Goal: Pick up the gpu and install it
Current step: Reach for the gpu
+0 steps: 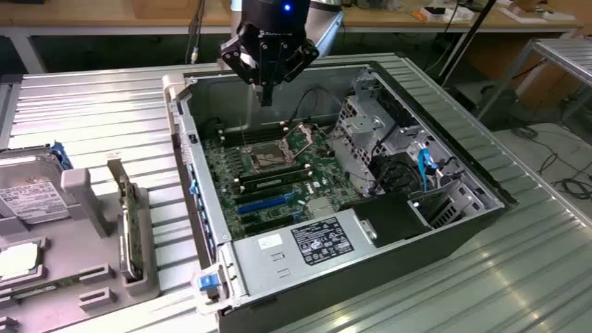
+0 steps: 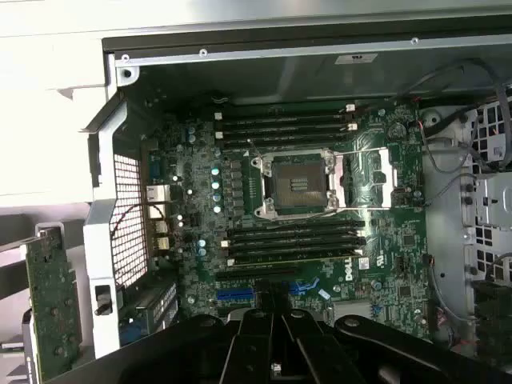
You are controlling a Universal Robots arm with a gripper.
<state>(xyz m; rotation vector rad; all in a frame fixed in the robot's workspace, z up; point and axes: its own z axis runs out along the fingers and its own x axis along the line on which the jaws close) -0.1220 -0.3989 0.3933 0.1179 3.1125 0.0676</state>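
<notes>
One gripper (image 1: 266, 96) is what I am watching, and its fingers are pressed together with nothing between them. It hangs over the far end of the open computer case (image 1: 181, 146), above the motherboard (image 1: 277, 177) and touching nothing. The case lies on its side in the middle of the ribbed metal tabletop (image 1: 93, 114).

The gpu (image 1: 132, 225) is not picked up. It stands on edge in a grey holder (image 1: 93, 281) toward the tabletop's near corner on the exterior view's left, just beside the case wall and well apart from the gripper. Its silver bracket points upward.

From the wrist view I see the gripper (image 2: 276, 352) over the motherboard (image 2: 384, 176), with the CPU socket (image 2: 298, 186) between the memory slots and the gpu (image 2: 52, 304) outside the case wall. A hard drive (image 1: 28, 198) rests on the holder beyond the card.
</notes>
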